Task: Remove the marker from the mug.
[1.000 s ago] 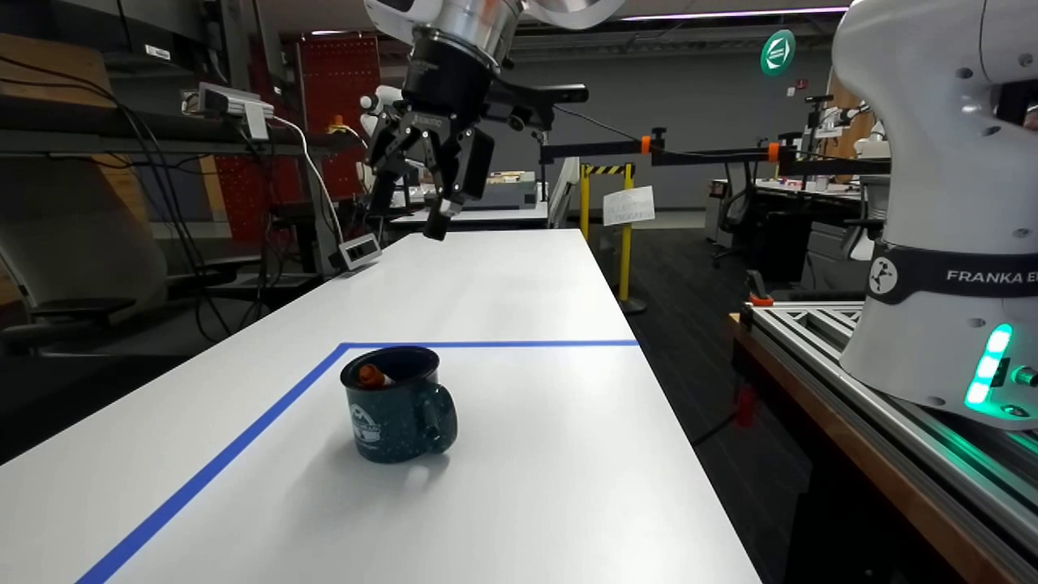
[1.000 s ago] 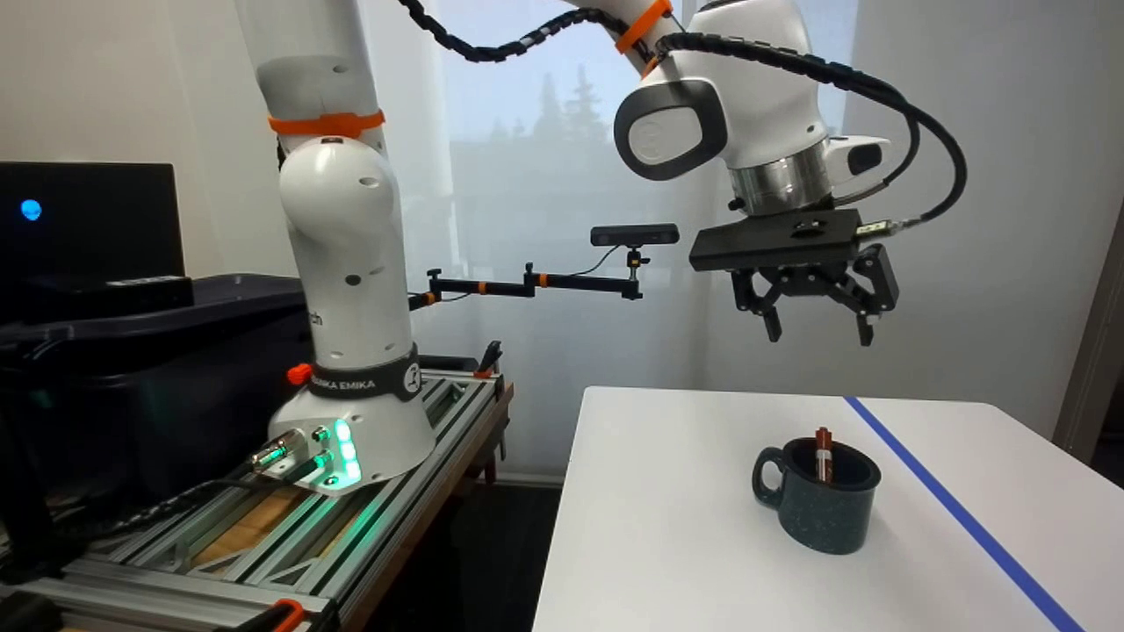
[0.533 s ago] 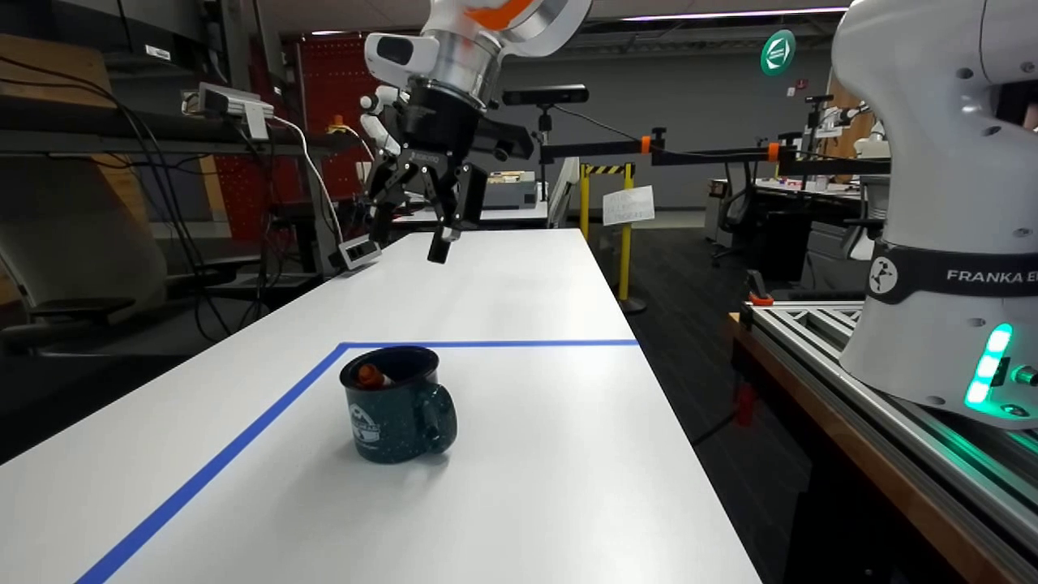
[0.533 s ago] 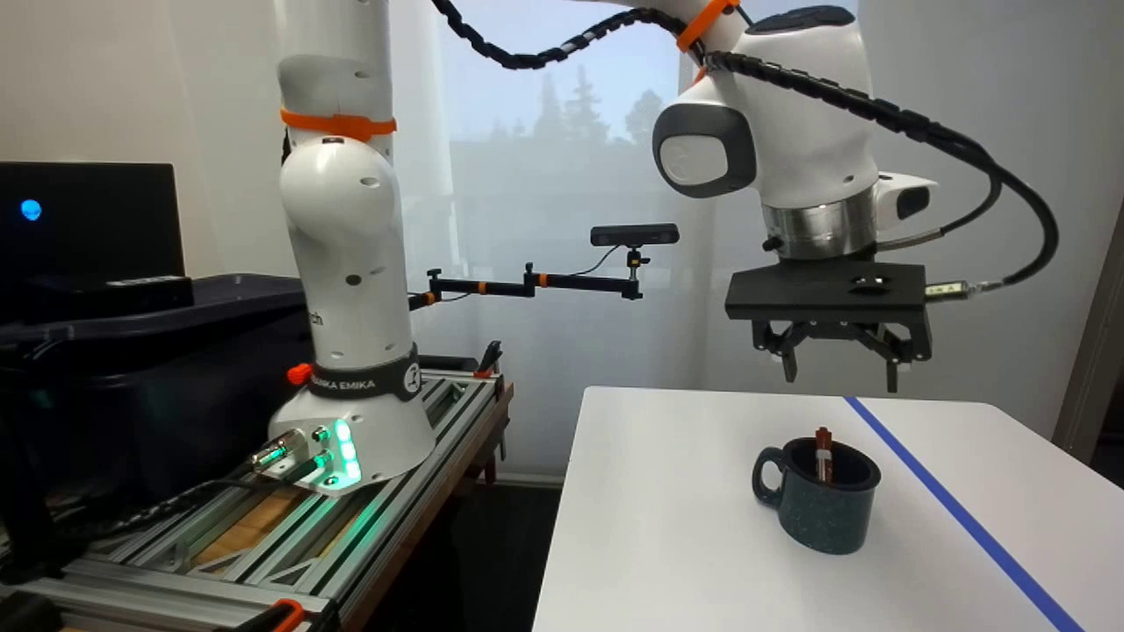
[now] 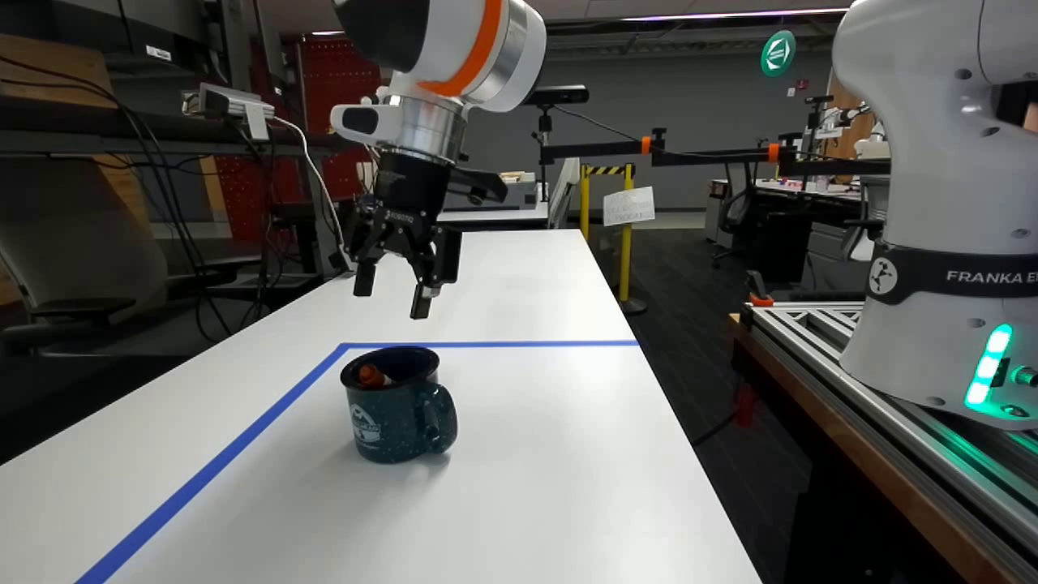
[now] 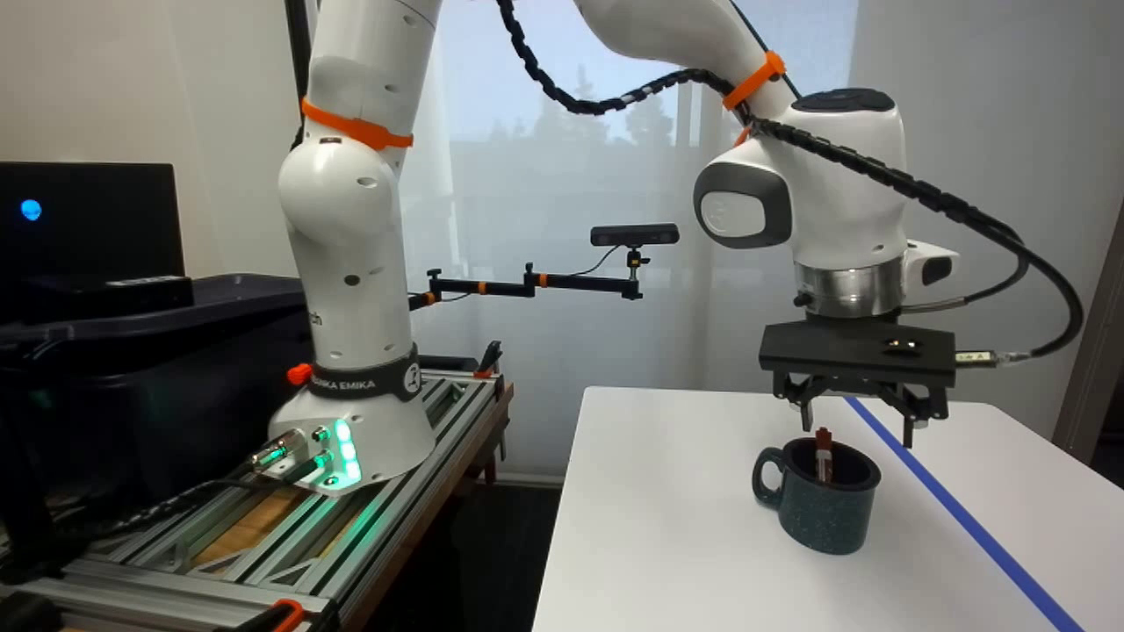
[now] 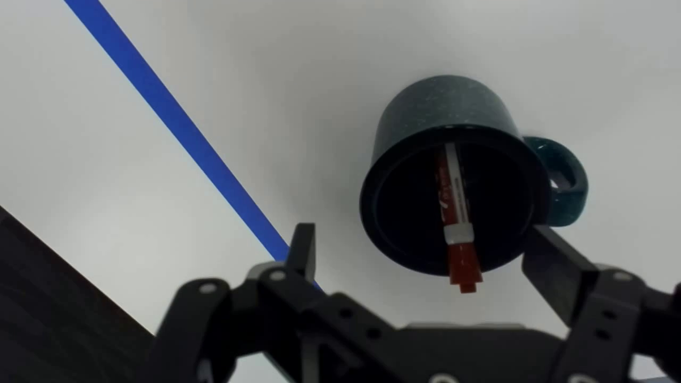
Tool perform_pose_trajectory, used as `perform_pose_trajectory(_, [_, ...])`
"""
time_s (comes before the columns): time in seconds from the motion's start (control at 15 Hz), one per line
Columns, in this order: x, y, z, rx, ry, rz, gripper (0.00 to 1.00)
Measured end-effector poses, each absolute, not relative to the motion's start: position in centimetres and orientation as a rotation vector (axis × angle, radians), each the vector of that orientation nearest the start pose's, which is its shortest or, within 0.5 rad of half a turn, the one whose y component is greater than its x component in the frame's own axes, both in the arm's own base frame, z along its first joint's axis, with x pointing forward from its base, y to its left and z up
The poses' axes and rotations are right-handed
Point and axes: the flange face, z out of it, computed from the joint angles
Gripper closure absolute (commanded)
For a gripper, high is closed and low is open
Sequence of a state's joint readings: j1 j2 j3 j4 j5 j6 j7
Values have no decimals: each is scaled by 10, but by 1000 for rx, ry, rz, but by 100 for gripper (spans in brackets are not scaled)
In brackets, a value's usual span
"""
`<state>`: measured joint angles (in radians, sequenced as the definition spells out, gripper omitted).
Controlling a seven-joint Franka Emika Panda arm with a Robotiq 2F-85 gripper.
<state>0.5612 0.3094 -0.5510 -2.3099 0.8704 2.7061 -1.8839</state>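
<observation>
- Whole job: by my reckoning I'm at the approach. Nothing is out yet; grasping, lifting clear and setting down are left.
- The table (image 5: 519,454) lies under my reach, and my arm (image 6: 676,35) bends out and down over it.
- My gripper (image 5: 392,305) points downward, aiming between 6 and 7 o'clock in an exterior view. It hangs near 12 o'clock from the mug (image 5: 393,426) in both exterior views, not touching it. Its fingers (image 7: 303,250) are spread apart, holding nothing.
- The mug stands upright, handle (image 7: 572,205) at about 3 o'clock in the wrist view.
- The marker (image 7: 456,218) sits tilted inside the mug, reaching past the rim (image 7: 368,205) near 6 o'clock in the wrist view, and closer there to the finger on the 3 o'clock side.
</observation>
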Motion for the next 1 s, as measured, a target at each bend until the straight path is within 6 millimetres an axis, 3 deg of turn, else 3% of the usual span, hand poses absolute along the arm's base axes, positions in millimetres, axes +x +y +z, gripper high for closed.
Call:
perform_pose_trajectory(0.4, [545,-5,228,-2553,-1756,-471,0])
perform_pose_trajectory(1.0, [541,8,224,-2394,-1948,-460,0])
